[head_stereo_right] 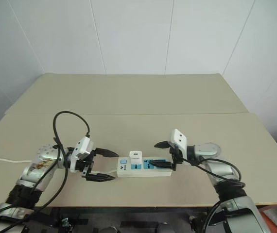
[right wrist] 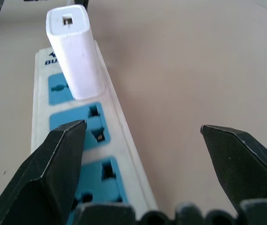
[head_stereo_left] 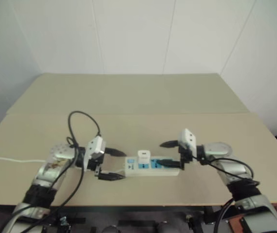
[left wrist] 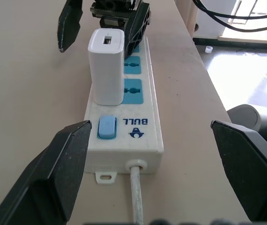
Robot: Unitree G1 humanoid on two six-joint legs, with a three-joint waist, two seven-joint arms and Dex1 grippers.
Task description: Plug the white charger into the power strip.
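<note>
We see the long white rectangular power strip (head_stereo_right: 144, 168) with blue sockets lying flat on the beige table (head_stereo_right: 138, 97), near the table's front edge. The small white rounded charger (head_stereo_right: 135, 156) stands upright in the socket nearest the strip's blue switch (left wrist: 107, 127) (the socket at the cord end), its white port face turned upward. The thin white cord (left wrist: 136, 197) leaves the strip at that same end.

The left gripper (head_stereo_right: 101, 166) sits just off the cord end of the strip, its two black fingers (left wrist: 54, 178) spread wide apart and holding nothing; the charger stands beyond their tips, untouched. The right gripper (head_stereo_right: 162, 155) faces it from the strip's opposite end, its fingers (right wrist: 54, 164) likewise spread wide and empty, with one finger reaching over the two free sockets toward the charger.
</note>
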